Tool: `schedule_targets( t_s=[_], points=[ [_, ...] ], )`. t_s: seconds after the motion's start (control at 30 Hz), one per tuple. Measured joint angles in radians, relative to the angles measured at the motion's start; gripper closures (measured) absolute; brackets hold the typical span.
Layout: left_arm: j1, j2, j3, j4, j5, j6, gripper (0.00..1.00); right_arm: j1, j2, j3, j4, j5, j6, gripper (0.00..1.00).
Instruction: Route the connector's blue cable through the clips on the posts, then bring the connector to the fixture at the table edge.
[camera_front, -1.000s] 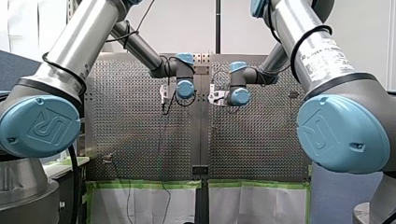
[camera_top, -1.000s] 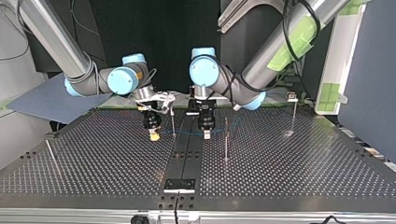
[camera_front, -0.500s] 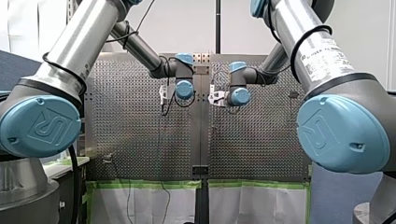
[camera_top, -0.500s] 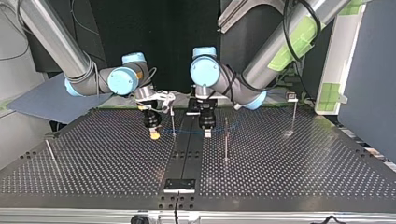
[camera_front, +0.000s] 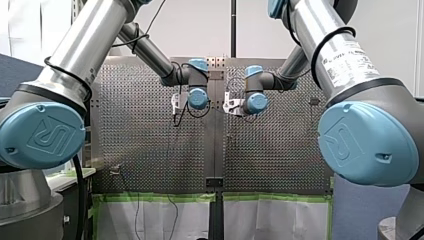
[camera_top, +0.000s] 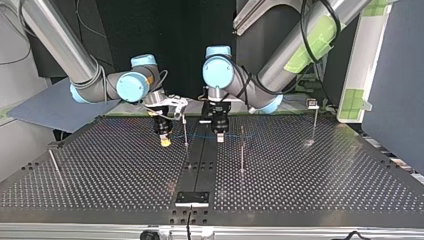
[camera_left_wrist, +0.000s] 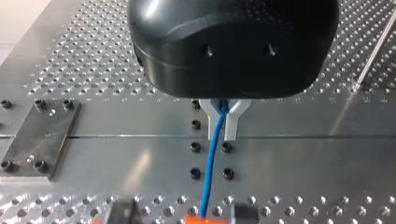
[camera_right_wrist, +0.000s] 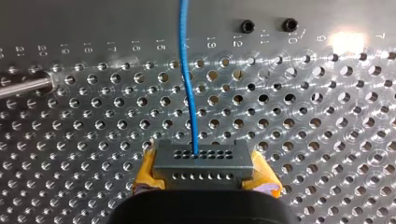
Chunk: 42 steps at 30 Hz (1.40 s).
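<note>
Routing in progress: I judge no clip threaded yet, and the run to the fixture (camera_top: 191, 198) is not begun. Connector (camera_right_wrist: 203, 163) is clamped between my right gripper's (camera_right_wrist: 205, 176) yellow pads, low over the table. Blue cable (camera_left_wrist: 208, 172) is pinched in my left gripper's (camera_left_wrist: 223, 119) closed metal fingers and strung between both grippers, crossing a post (camera_top: 185, 132).

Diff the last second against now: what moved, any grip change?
My left claw drew back toward the top view's far edge and a little to that view's left, taking its pinched stretch of the blue cable with it. My right claw edged back only slightly. No grip change: left is still shut on the cable, right on the connector. The posts stayed put.
</note>
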Motion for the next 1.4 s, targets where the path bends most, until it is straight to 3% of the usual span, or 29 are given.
schedule_targets(
  t_s=[0.4,0.83,1.03,1.4],
  points=[
    [-0.02,0.0,-0.058,0.028,0.012,0.0,1.0,0.012,0.0,0.0,0.03,0.03,-0.019,1.0],
    [-0.043,-0.034,-0.111,0.068,0.017,-0.004,1.0,0.044,0.0,0.011,0.079,0.076,-0.062,1.0],
    [-0.062,-0.072,-0.111,0.087,0.018,-0.019,1.0,0.049,-0.007,0.046,0.071,0.089,-0.068,1.0],
    [-0.097,-0.078,-0.112,0.091,0.009,-0.027,1.0,0.053,-0.08,0.114,0.036,0.094,-0.062,1.0]
  ],
)
